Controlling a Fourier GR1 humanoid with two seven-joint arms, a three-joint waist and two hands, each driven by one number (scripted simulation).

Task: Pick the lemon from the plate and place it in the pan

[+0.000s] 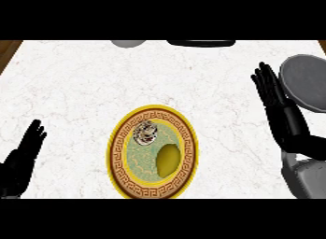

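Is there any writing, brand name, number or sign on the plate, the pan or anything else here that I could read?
None: no words, numbers or signs show anywhere.
The plate bears only an ornamental key-pattern border, not lettering.
The small patterned emblem on the plate is too blurred to tell what it is.
The lemon, the pan and the marble counter are unmarked.

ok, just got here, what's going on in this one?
Nothing is being held yet. The lemon sits on the patterned plate in the middle of the marble counter, beside a small decorated object. The right hand is raised with straight fingers just left of the grey pan at the right edge. The left hand rests open at the lower left. The lemon has not been picked up.
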